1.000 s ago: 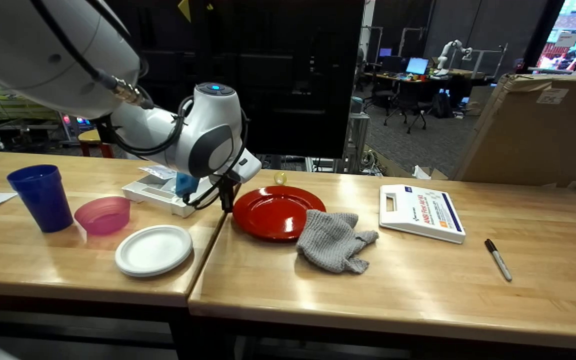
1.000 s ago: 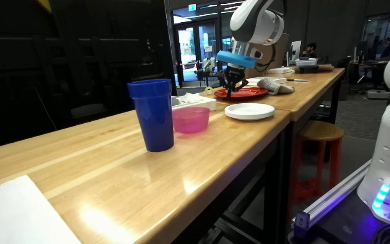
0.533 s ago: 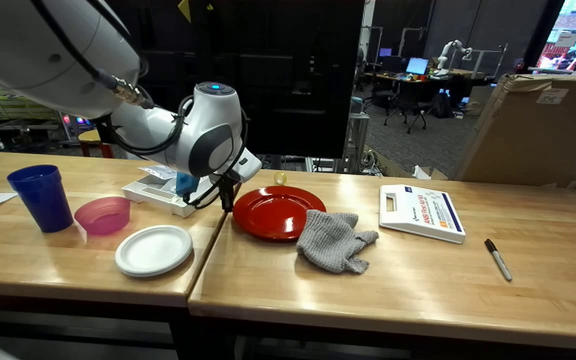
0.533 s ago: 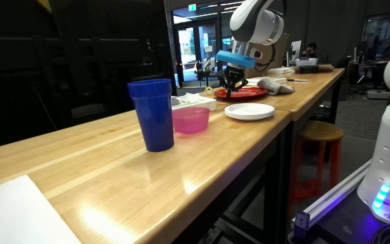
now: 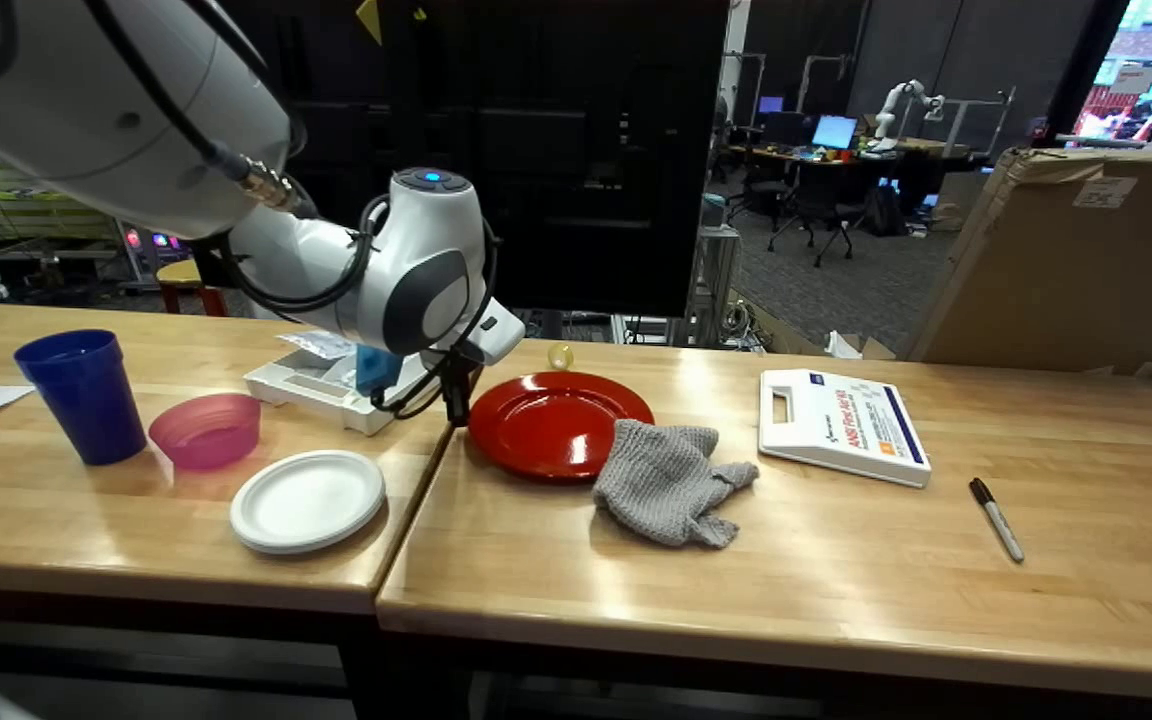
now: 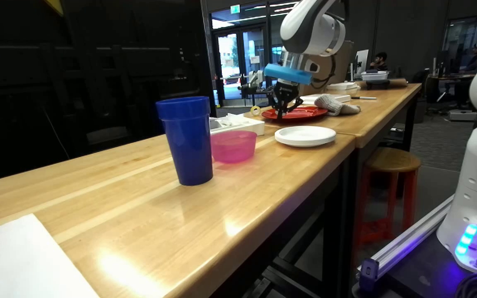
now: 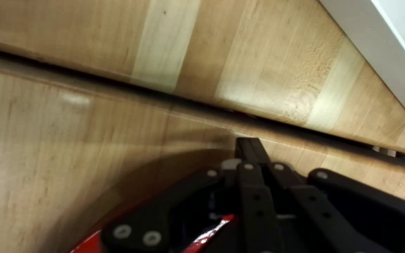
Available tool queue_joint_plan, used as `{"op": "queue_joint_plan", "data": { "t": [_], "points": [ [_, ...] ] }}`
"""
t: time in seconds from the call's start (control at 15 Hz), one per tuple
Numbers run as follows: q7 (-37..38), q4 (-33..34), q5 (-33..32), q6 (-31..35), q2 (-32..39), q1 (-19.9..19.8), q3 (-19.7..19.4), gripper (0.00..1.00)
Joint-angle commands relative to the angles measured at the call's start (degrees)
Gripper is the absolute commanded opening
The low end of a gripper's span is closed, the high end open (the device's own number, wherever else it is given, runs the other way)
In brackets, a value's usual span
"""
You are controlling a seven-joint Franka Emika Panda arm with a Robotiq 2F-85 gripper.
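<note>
My gripper (image 7: 248, 141) is shut, its two black fingers pressed together with nothing visible between them. It points down at the tabletop beside the glossy red plate (image 5: 558, 428), at the rim by the table seam. In the wrist view, a bit of the red plate (image 7: 88, 245) shows under the left linkage; most of it is hidden. Whether the fingers touch the rim, I cannot tell. In an exterior view the gripper (image 6: 280, 117) stands at the near edge of the plate (image 6: 304, 112). A grey knitted cloth (image 5: 664, 488) lies against the plate's opposite side.
A seam (image 7: 188, 102) runs between two tables. Left of it are a white tray (image 5: 348, 408), a pink bowl (image 5: 204, 432), a blue cup (image 5: 86, 400) and white plates (image 5: 306, 498). A tape roll (image 5: 561, 356), first aid kit (image 5: 841, 428) and marker (image 5: 998, 522) lie on the right table.
The arm and gripper have shifted very slightly, toward the plate. The red plate and grey cloth seem to have slid a tiny bit the same way. The gripper stays shut.
</note>
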Motion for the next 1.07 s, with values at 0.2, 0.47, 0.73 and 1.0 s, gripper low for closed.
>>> {"op": "queue_joint_plan", "data": {
  "t": [0.2,0.47,0.73,1.0],
  "points": [
    [1.2,2.8,-3.3,-1.5,2.0,-0.4,-0.5,0.00],
    [1.5,3.3,-5.3,-2.0,2.7,-0.8,-1.0,0.00],
    [1.6,3.6,-6.5,-2.4,2.8,-1.3,-1.6,0.00],
    [1.7,4.0,-6.6,-2.3,2.8,-1.5,-2.0,0.00]
  ]
}}
